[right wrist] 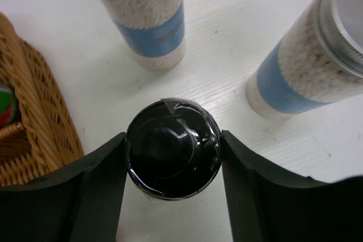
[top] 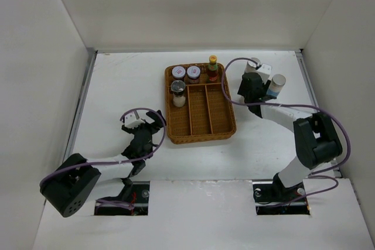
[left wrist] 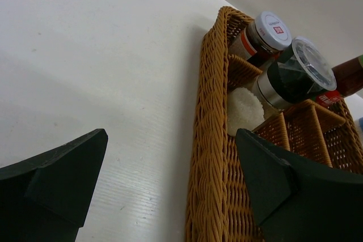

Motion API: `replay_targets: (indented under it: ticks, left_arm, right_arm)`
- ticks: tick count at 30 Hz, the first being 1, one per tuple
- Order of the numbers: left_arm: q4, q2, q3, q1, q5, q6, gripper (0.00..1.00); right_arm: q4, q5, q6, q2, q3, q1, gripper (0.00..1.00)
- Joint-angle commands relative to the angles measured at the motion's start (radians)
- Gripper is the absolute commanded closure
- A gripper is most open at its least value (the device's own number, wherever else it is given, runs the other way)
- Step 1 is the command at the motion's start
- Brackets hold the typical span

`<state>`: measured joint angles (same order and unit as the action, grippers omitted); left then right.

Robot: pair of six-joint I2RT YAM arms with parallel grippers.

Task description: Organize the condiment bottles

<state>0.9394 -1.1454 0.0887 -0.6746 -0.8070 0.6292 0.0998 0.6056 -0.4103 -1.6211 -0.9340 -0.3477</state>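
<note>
Black-capped bottle [right wrist: 172,156] between right pincer [right wrist: 173,168] fingers

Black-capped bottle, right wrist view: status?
Right gripper shut on black-capped bottle, upright on table. Left gripper open, empty, beside wicker tray. Two blue-labelled shakers stand close beyond it.

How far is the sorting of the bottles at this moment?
Done: two pink-lidded jars, the grey-lidded jar and the yellow-capped bottle stand in the wicker tray. In hand: the right gripper clasps the black-capped bottle. Remaining: two shakers on the table beside the tray.
</note>
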Motion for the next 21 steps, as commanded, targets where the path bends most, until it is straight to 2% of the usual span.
replay_targets:
  ticks: [1, 3, 6, 11, 16, 21]
  left_arm:
    - [0.058, -0.013, 0.006, 0.005, 0.009, 0.017, 0.00]
    - [0.059, -0.020, 0.009, 0.007, 0.012, 0.018, 0.00]
    - [0.061, -0.019, 0.011, 0.007, 0.015, 0.018, 0.00]
    - [0.059, -0.004, 0.008, 0.013, 0.003, 0.023, 0.00]
    - [0.038, 0.030, -0.012, 0.036, -0.050, 0.059, 0.00]
    - [-0.002, 0.085, -0.024, 0.034, -0.070, 0.089, 0.00]
  right_arm:
    - [0.050, 0.005, -0.004, 0.041, -0.008, 0.002, 0.48]
    - [0.074, 0.034, 0.005, 0.111, 0.020, -0.001, 0.51]
    - [0.064, 0.078, 0.039, 0.234, 0.043, -0.049, 0.52]
    - [0.051, 0.074, 0.084, 0.360, 0.011, -0.232, 0.53]
    - [0.092, -0.013, 0.048, 0.230, -0.127, -0.481, 0.53]
    - [0.136, -0.056, 0.048, 0.066, -0.267, -0.628, 0.54]
